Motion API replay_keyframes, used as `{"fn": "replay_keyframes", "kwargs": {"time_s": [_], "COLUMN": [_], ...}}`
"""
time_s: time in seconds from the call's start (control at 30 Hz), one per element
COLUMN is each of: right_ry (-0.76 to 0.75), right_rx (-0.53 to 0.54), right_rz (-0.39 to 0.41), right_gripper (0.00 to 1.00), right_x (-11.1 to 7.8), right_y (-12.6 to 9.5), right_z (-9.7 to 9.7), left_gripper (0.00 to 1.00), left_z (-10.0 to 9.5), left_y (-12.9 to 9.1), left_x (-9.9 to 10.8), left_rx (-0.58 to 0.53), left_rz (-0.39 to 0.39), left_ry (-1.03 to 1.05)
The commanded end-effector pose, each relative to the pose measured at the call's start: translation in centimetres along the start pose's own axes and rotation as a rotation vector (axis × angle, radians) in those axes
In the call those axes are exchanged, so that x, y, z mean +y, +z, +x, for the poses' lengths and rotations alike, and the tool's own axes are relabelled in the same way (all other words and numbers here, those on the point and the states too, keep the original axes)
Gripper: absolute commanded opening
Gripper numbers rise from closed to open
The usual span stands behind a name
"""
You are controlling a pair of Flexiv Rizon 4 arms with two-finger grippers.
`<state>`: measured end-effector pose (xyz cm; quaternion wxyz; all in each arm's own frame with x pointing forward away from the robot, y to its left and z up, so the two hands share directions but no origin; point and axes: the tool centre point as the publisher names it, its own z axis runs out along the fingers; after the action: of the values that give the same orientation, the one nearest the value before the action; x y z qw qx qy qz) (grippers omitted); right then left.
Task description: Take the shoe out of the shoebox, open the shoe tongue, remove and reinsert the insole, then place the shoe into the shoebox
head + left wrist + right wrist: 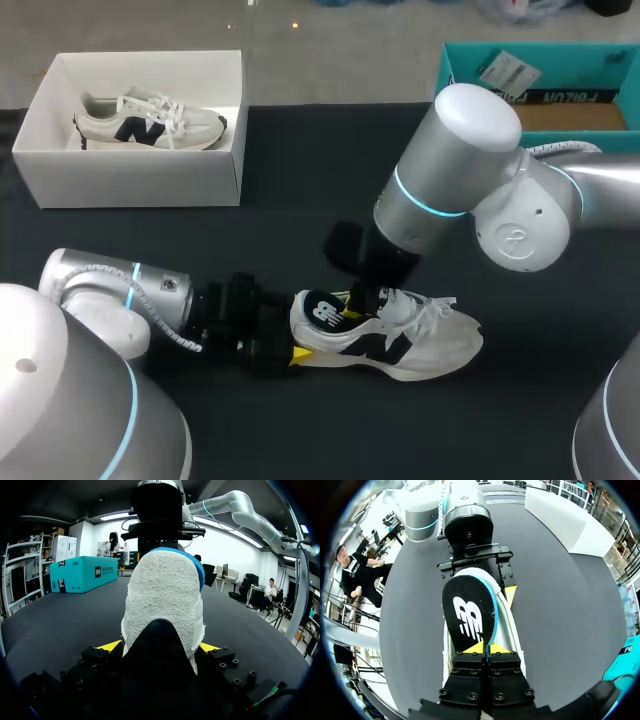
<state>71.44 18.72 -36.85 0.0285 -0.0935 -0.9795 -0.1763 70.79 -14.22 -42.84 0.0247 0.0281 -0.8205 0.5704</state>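
Note:
A white shoe (420,335) with dark side marks lies on the black table, toe to the right. My left gripper (297,328) comes in low from the left, and its yellow fingers (111,646) press both sides of the heel (162,595). A dark insole (322,312) with a white logo and blue edge sticks up out of the heel opening. From above, my right gripper (358,300) is shut on the heel end of the insole (468,612), with its yellow tips (485,649) closed together. At the back left stands the white shoebox (130,175).
A second matching shoe (150,120) lies inside the shoebox. A teal cardboard box (540,70) sits at the back right edge. Bare black table surface stretches between the two boxes and in front of the shoe.

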Motion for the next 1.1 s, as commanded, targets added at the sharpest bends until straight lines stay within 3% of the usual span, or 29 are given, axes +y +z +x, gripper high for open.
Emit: {"fn": "replay_keyframes", "kwargs": {"time_s": [0.03, 0.2, 0.4, 0.73, 1.1], "right_ry": [-0.007, -0.024, -0.039, -0.088, -0.141], "right_rx": [0.012, -0.004, 0.001, 0.013, -0.017], "right_rz": [-0.065, -0.105, -0.206, -0.35, -0.469], "right_gripper": [0.0, 0.0, 0.0, 0.0, 0.0], "right_x": [-1.0, -0.7, 0.7, 4.5, 8.2], "right_y": [-1.3, -3.0, -4.4, -6.2, -11.5], "right_z": [0.3, 0.0, -0.8, -1.6, -2.0], "left_gripper": [0.0, 0.0, 0.0, 0.0, 0.0], "left_z": [0.1, 0.1, 0.1, 0.1, 0.1], "left_y": [-0.1, -0.1, -0.1, -0.1, -0.1], "left_x": [0.2, 0.2, 0.2, 0.2, 0.2], "left_rx": [-0.001, -0.001, -0.001, -0.001, -0.001], "left_rz": [-0.002, -0.002, -0.002, -0.002, -0.002], "left_ry": [-0.001, -0.001, -0.001, -0.001, -0.001]}}
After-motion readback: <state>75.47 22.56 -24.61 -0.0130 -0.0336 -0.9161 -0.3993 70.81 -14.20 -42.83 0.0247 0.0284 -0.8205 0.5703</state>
